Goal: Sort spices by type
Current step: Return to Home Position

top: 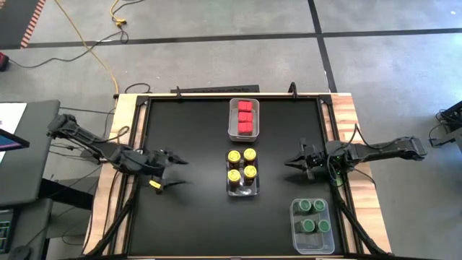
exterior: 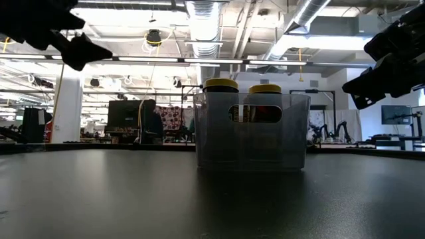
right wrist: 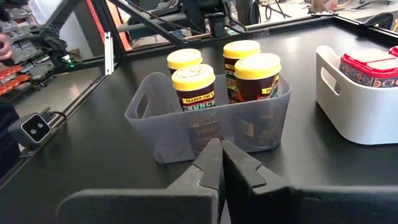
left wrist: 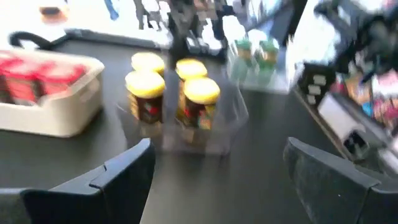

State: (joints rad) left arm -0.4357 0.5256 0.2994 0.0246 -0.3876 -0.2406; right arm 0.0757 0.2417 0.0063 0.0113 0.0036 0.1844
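Note:
Several yellow-lidded jars (top: 242,165) stand in a clear bin (top: 245,191) at the table's middle, also seen in the low view (exterior: 242,87). Red square-topped spices (top: 245,118) fill a pale bin (top: 232,123) at the far side. Green-lidded jars (top: 312,216) stand in a clear bin (top: 298,235) at the near right. My left gripper (top: 180,172) hovers open and empty left of the yellow jars (left wrist: 168,93). My right gripper (top: 290,163) hovers shut and empty to their right (right wrist: 221,146).
The black table top has raised black edges at left (top: 119,144) and right (top: 346,123). Bare black surface lies between each gripper and the middle bin, and across the near left. A person (exterior: 151,123) stands far off in the room behind.

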